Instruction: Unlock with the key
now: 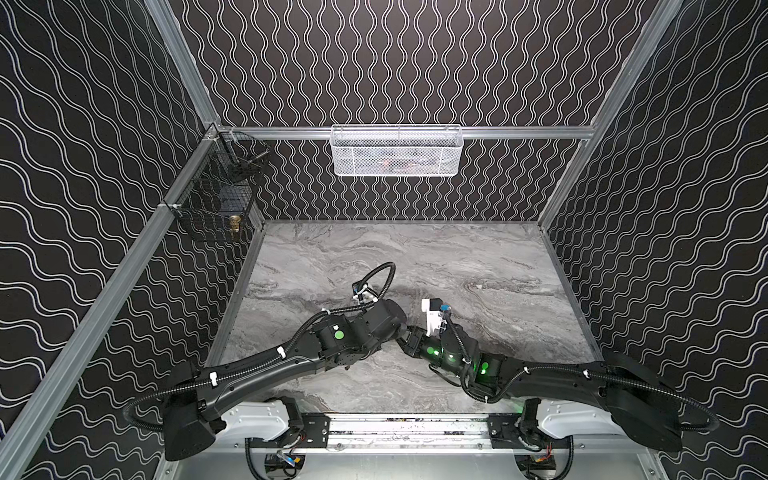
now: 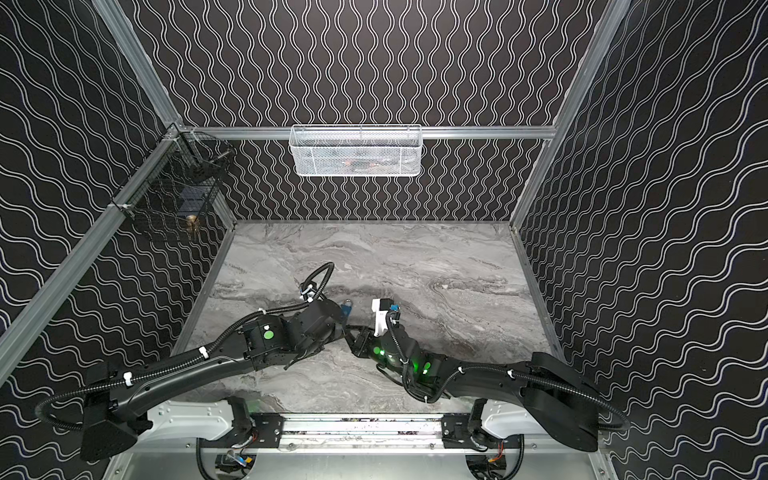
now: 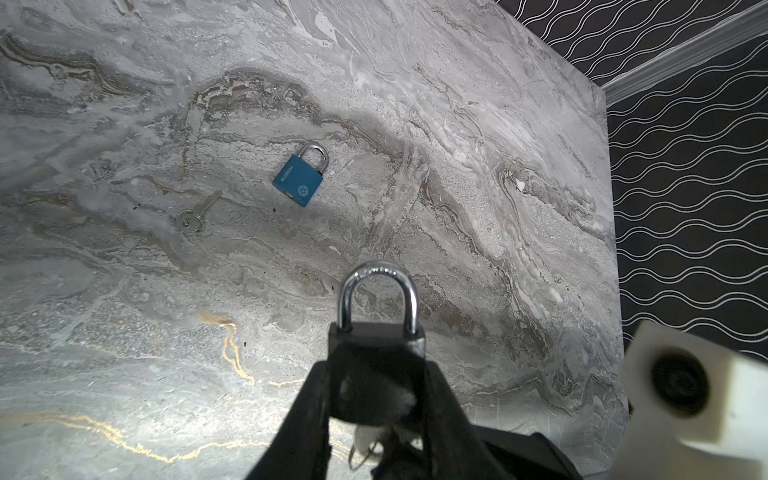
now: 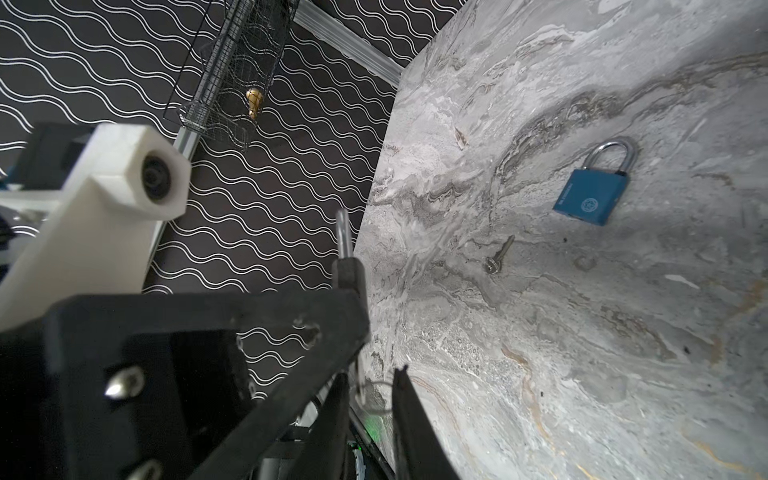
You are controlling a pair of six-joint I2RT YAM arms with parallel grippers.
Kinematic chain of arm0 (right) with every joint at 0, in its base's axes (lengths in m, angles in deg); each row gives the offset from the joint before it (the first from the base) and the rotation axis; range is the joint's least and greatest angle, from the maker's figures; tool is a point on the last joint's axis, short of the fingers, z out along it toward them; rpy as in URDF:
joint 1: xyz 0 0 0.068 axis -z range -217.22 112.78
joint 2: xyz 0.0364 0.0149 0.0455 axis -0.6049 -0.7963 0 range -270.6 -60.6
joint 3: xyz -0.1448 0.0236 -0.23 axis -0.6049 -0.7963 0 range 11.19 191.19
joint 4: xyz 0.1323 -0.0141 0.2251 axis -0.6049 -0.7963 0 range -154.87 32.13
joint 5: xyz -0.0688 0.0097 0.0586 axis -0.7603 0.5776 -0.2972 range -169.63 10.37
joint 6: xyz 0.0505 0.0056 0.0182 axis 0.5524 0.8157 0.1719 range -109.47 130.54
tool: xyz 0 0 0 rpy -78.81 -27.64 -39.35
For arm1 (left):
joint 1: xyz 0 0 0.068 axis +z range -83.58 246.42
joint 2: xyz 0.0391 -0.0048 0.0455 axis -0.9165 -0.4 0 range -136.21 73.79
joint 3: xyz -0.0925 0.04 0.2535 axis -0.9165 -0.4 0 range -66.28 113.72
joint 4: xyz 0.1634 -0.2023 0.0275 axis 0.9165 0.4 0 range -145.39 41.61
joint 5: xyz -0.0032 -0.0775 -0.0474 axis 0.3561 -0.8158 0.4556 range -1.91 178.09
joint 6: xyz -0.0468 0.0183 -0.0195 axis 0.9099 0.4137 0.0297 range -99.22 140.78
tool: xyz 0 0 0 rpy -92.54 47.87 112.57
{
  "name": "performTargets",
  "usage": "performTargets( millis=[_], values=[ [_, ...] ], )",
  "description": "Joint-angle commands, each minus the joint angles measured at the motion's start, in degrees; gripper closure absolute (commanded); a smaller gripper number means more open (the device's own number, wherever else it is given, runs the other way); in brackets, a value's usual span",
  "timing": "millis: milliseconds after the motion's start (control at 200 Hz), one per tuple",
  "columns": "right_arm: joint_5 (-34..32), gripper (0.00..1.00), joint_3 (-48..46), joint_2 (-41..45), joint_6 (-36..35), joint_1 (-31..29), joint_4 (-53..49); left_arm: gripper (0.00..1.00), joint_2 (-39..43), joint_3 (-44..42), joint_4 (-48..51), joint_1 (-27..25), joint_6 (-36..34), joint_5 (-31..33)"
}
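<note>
My left gripper (image 3: pixel 376 374) is shut on a black padlock (image 3: pixel 376 357), held above the table with its silver shackle (image 3: pixel 376 286) pointing away; both shackle legs sit in the body. A key with a thin wire ring (image 3: pixel 368 442) sticks out of the padlock's underside. In the right wrist view the padlock (image 4: pixel 349 274) shows edge-on. My right gripper (image 4: pixel 370 374) is at that key (image 4: pixel 360 390), fingers (image 4: pixel 409 415) slightly apart on either side of it and not pinching it. In a top view the right gripper (image 2: pixel 351 330) meets the left wrist at the table's middle.
A blue padlock (image 3: pixel 301 176) lies flat on the marble table (image 3: pixel 498 187), with a loose silver key (image 3: pixel 195 216) beside it. A white mesh basket (image 1: pixel 397 151) hangs on the back rail. A black wire basket (image 1: pixel 216 195) hangs in the far left corner.
</note>
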Motion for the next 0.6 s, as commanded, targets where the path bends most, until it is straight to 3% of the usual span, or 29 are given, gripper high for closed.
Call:
performTargets(
  millis=[0,230,596],
  values=[
    [-0.45,0.79,0.83,-0.42,0.73,-0.05,2.49,0.99,0.37,-0.02,-1.13,0.01,0.7,1.21],
    [-0.96,0.81,1.63,-1.56,1.21,-0.06,2.04,0.99,0.7,0.1,-1.67,0.01,0.7,1.02],
    [-1.13,0.95,1.42,-1.28,1.97,0.04,3.5,1.0,2.24,-1.39,-4.8,0.01,1.84,-1.98]
  ],
)
